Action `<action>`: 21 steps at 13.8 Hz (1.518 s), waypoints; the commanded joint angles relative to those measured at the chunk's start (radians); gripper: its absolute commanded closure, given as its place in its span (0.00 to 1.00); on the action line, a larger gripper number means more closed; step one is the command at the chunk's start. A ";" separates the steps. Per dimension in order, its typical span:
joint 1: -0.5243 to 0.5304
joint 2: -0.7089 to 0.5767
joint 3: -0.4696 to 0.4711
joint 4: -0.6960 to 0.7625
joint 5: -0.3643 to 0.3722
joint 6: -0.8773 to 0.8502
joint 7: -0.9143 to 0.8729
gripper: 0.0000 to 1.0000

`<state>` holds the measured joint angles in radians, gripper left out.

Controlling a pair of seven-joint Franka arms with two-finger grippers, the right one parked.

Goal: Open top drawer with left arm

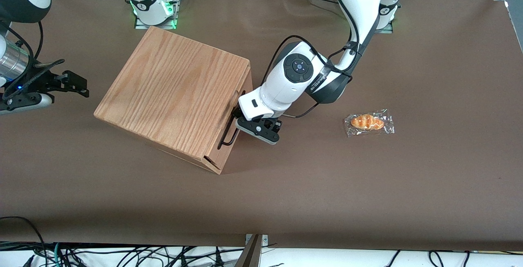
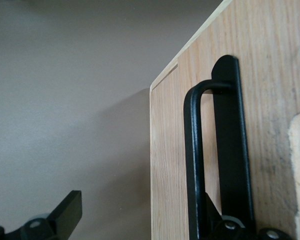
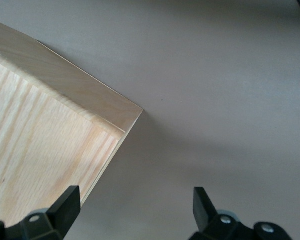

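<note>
1. Gripper (image 1: 245, 125) of the left arm (image 1: 294, 80) sat right at the front of the wooden box (image 1: 173, 95), level with the top drawer's black bar handle (image 1: 229, 130).
2. Fingers were spread wide in the left wrist view: one finger (image 2: 65, 212) hung over the bare table, well clear of the wood, while the other (image 2: 230, 227) lay by the handle's (image 2: 196, 165) bar, against the drawer front (image 2: 170, 165).
3. Whether that finger pressed on the bar or merely lay beside it could not be told; the jaws were not closed around anything.
4. Top drawer (image 1: 226, 136) lay at the upper edge of the box's front face, the face turned toward the working arm's end of the table; a thin seam (image 1: 209, 161) showed under the box's top panel.
5. The box stood skewed on the brown table (image 1: 367, 185), one corner pointing toward the front camera.
6. A wrapped pastry (image 1: 368, 122) lay on the table well apart from the box, farther toward the working arm's end.
7. The right wrist view showed only a pale corner of the box (image 3: 55, 130) over the table surface.
</note>
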<state>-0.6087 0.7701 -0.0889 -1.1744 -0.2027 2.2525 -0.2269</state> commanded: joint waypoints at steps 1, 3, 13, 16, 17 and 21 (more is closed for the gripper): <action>0.012 0.005 0.012 0.002 0.071 -0.014 -0.011 0.00; 0.038 0.002 0.012 0.002 0.100 -0.014 -0.009 0.00; 0.150 0.003 0.011 -0.013 0.105 -0.016 0.032 0.00; 0.190 0.002 0.011 -0.022 0.103 -0.018 0.075 0.00; 0.205 0.002 0.011 -0.022 0.103 -0.019 0.098 0.00; 0.236 -0.002 0.009 -0.022 0.100 -0.033 0.144 0.00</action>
<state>-0.4064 0.7412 -0.1360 -1.1995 -0.1797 2.1512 -0.0595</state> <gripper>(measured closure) 0.000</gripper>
